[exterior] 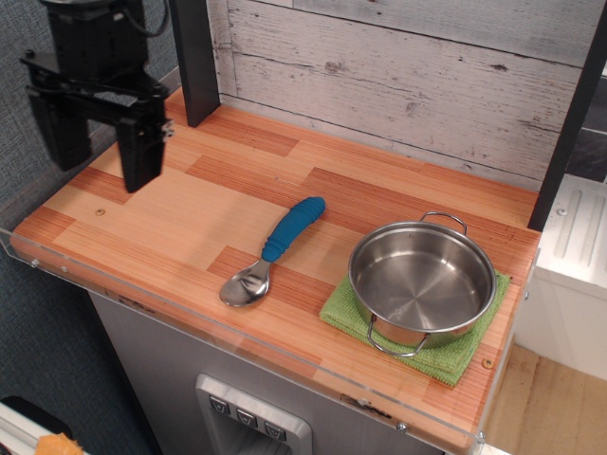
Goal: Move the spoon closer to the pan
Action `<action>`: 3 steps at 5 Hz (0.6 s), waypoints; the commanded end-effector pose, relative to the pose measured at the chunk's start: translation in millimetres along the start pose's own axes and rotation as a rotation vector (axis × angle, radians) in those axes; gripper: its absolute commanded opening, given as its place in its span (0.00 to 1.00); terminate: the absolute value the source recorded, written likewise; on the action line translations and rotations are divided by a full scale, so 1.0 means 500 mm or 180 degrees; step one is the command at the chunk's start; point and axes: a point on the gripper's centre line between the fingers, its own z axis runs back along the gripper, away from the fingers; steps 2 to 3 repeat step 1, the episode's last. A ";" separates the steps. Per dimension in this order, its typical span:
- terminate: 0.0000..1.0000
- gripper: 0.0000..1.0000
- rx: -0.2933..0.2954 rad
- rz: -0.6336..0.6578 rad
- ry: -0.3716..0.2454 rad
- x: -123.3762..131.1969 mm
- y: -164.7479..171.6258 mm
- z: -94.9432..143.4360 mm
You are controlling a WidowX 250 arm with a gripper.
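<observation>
The spoon [273, 251] lies flat on the wooden counter, its silver bowl toward the front edge and its blue handle pointing back and right. The steel pan [422, 282] stands empty to its right on a green cloth [463, 353], with a gap of bare wood between them. My gripper [102, 169] hangs above the counter's far left end, well left of the spoon. Its two black fingers are spread apart and hold nothing.
A clear plastic lip [190, 313] runs along the counter's front and left edges. A dark post [194, 62] stands at the back left and another [569, 123] at the right, against a grey plank wall. A white unit [579, 246] sits beyond the right edge.
</observation>
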 end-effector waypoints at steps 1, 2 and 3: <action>1.00 1.00 0.0059 0.0017 -0.0129 -0.005 0.003 0.029; 1.00 1.00 0.0059 0.0017 -0.0129 -0.005 0.003 0.029; 1.00 1.00 0.0059 0.0017 -0.0129 -0.005 0.003 0.029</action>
